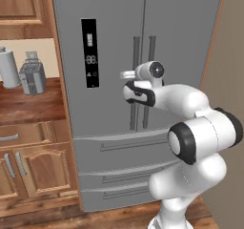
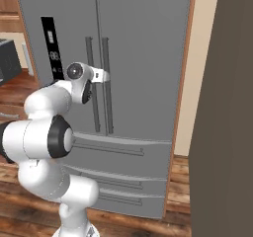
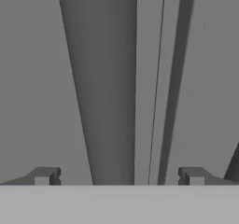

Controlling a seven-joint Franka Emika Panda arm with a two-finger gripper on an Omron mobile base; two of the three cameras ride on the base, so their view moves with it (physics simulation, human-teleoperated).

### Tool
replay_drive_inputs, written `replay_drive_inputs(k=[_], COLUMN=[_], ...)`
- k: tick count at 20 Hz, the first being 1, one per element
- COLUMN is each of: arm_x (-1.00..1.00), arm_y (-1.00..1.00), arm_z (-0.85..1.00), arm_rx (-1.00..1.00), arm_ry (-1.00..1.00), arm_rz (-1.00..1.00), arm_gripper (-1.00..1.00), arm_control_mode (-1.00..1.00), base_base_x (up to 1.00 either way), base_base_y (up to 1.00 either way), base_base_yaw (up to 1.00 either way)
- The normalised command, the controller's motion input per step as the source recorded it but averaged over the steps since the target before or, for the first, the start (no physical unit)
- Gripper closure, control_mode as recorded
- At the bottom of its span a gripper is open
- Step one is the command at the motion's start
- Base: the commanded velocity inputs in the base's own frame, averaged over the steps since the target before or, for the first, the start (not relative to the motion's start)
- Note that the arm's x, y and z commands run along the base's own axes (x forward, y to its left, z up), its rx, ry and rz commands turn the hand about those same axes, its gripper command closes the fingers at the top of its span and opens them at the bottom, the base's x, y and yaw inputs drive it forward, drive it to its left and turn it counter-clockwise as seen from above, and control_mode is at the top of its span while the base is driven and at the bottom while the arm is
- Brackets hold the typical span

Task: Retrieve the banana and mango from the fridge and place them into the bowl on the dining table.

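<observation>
Kitchen alcove, fridge doors closed: gripper faces the left door's upright bar handle, jaws released and straddling it, handle's long axis vertical.

On the left side of the left base view there are brown wooden cabinets with doors and a drawer, each with a grey handle. Above them is a wooden counter. A white round jar and a grey toaster stand on it, side by side, near the upper left of the frame. Behind them the wall is cream. Another wooden cabinet hangs at the top left. The floor at the bottom is dark brown wood. In the right base view a tall dark panel covers the right side, with a cream wall beside it.
</observation>
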Motion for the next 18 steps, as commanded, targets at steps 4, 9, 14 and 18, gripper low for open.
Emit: replay_drive_inputs(k=[4, 9, 14, 18], arm_x=[0.51, 0.56, 0.68, 0.71], arm_y=[0.00, 0.00, 0.00, 0.00], arm_z=[-0.16, -0.05, 0.00, 0.00], arm_rx=[0.00, 0.00, 0.00, 0.00], arm_ry=[-0.10, -0.02, 0.00, 0.03], arm_rz=[0.00, 0.00, 0.00, 0.00], arm_gripper=[-1.00, -1.00, 1.00, 1.00], arm_control_mode=[-1.00, -1.00, -1.00, -1.00], base_base_x=[0.00, 0.00, 0.00, 0.00], base_base_y=[0.00, 0.00, 0.00, 0.00], base_base_yaw=[0.00, 0.00, 0.00, 0.00])
